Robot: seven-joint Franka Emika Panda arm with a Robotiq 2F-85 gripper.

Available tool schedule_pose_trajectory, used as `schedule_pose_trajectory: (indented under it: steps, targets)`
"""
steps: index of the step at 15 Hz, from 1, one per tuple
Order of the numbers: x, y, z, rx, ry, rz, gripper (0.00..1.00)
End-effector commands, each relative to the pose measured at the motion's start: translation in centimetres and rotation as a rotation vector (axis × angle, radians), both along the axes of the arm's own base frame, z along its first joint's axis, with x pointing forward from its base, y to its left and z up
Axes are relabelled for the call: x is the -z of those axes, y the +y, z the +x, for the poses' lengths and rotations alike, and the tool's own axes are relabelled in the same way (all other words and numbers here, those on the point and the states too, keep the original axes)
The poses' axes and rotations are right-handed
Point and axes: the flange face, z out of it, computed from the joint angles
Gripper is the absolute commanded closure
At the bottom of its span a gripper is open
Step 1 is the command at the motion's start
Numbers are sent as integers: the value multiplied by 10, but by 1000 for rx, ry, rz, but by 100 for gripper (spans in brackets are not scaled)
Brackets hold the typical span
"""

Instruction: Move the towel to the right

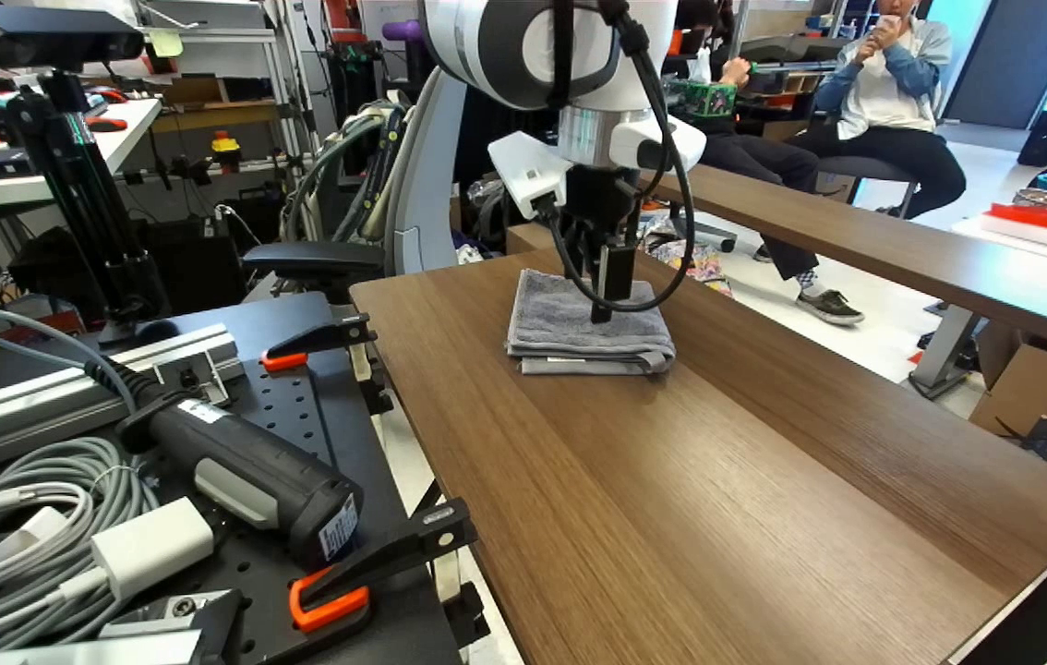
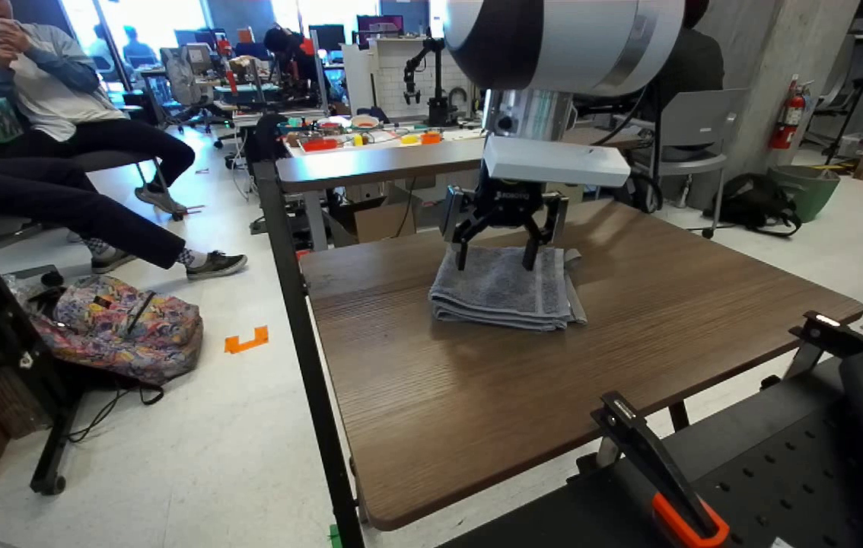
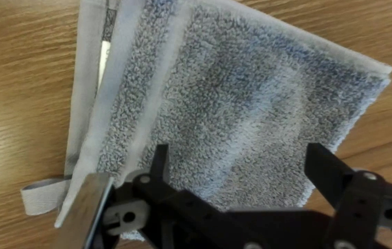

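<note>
The towel (image 1: 549, 314) is a folded grey cloth with several layers, lying flat on the wooden table. It also shows in an exterior view (image 2: 496, 301) and fills most of the wrist view (image 3: 216, 90). A loop (image 3: 42, 197) and a pale label (image 3: 103, 58) show at its edge. My gripper (image 2: 495, 265) points down over the towel with its fingers apart. In the wrist view the gripper (image 3: 239, 148) has both fingertips over the towel's upper face, with nothing pinched between them. The fingertips are at or just above the cloth; whether they touch it I cannot tell.
The wooden table (image 1: 699, 517) extends around the towel, with its edges visible in both exterior views. A black side table (image 1: 302, 416) adjoins it, carrying clamps (image 1: 394, 554), a handheld tool (image 1: 246, 471) and cables (image 1: 71, 517). A chair (image 1: 422, 185) and seated people are nearby.
</note>
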Motion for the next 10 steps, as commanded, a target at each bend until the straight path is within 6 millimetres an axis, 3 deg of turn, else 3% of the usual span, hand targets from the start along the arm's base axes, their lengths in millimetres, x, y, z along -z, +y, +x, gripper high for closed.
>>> schedule_pose_trajectory:
  steps: [1, 7, 10]
  targets:
    - [19, -9, 10, 19, 32, -26, 0]
    - [28, -62, 14, 85, 67, -59, 0]
    - [25, -108, 12, 139, 94, -73, 0]
